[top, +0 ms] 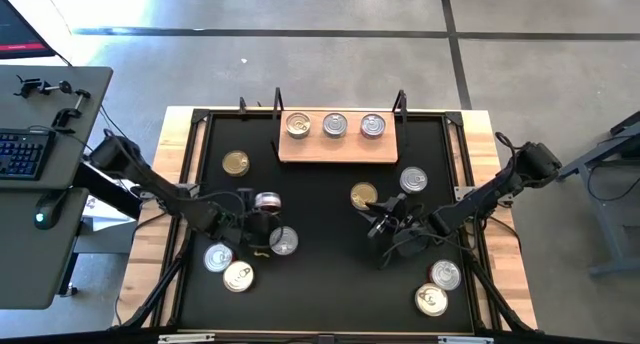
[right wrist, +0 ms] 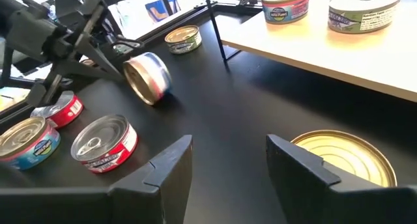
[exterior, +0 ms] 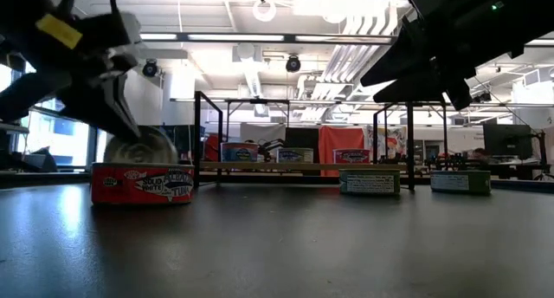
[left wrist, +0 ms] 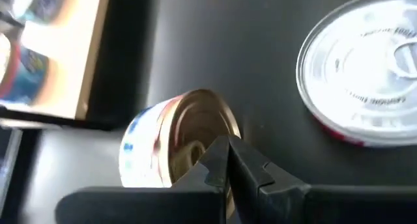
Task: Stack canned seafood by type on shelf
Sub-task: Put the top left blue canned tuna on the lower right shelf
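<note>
The shelf (top: 338,150), a light-wood board on a black wire frame, stands at the mat's far edge with three tins on it (top: 335,125). Other tins lie flat on the black mat: a gold one (top: 236,163), a gold one (top: 364,195) and a silver one (top: 413,179). My left gripper (top: 258,212) is shut on a tipped tin (top: 267,201) at centre-left. My right gripper (top: 383,222) hangs open above the mat, just near of the gold tin (right wrist: 345,155), touching nothing. My left gripper pinches the tin at its rim (left wrist: 218,138), the two fingers (left wrist: 251,172) close together on the edge of the gold face. The tin (right wrist: 146,77) is tipped up on edge, its round face turned sideways. Whether its lower edge touches the mat, I cannot tell.
Three tins (top: 284,241) (top: 219,257) (top: 238,276) lie close on the near side of the left gripper; a red-labelled one (exterior: 143,184) fronts the low view. Two more (top: 445,274) (top: 431,300) lie at the near right. Bare mat spans the middle (top: 320,264).
</note>
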Robot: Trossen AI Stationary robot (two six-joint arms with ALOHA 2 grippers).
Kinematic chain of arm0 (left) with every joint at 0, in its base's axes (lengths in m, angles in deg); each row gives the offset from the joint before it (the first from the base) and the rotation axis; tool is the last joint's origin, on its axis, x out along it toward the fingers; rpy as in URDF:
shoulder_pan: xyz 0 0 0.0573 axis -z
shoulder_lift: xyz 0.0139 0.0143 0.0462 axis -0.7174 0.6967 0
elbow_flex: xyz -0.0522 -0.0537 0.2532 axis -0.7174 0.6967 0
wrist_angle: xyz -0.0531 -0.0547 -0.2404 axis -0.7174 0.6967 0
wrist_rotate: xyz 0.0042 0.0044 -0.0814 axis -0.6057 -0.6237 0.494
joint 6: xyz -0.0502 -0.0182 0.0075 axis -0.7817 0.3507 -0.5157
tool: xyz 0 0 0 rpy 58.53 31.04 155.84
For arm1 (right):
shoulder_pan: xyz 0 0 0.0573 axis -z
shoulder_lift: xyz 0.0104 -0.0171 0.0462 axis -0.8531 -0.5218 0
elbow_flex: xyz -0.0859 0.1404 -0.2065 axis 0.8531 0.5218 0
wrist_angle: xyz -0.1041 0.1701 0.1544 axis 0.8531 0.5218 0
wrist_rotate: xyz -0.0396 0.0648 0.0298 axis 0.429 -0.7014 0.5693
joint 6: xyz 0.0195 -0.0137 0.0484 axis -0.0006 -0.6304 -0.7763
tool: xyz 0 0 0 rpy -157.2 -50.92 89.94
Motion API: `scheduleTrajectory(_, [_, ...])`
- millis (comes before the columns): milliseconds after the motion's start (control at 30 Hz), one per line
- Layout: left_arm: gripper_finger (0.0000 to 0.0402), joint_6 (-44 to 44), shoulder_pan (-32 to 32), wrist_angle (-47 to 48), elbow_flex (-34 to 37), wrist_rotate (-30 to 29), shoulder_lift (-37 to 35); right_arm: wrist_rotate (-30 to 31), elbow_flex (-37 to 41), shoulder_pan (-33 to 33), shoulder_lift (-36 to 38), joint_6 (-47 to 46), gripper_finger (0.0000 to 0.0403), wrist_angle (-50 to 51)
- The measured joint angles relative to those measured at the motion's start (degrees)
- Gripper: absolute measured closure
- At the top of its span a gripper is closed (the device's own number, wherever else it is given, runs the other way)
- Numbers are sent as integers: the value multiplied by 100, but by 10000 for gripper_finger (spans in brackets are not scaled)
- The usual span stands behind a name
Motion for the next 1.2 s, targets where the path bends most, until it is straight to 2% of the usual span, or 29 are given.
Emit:
scheduleTrajectory(267, [400,341,202,17,-732,-285,173,0,0,-78,-2,-21,220,-2])
scheduleTrajectory(367, [387,422,176,-12,-896,-375,164,0,0,-78,-2,-33,220,0])
scheduleTrajectory(433, [366,461,85,0,-897,-380,168,0,0,-78,-2,-9,220,2])
scheduleTrajectory(533, [319,-14,-178,5,-819,-393,168,0,0,-78,-2,4,220,3])
scheduleTrajectory(733, [199,-959,-795,-114,-441,-21,168,2,0,-72,-2,114,220,4])
scheduleTrajectory(867, [130,-752,-1176,-1000,-41,487,166,2,0,-71,-2,139,220,4])
scheduleTrajectory(933, [108,-546,-1371,-1639,171,747,166,5,0,-71,-2,154,220,4])
scheduleTrajectory(1033, [91,-324,-1678,-2601,466,986,166,48,0,-71,-2,160,220,7])
scheduleTrajectory(1200, [87,44,-2105,-3930,788,1115,188,50,0,-71,-2,158,220,7])
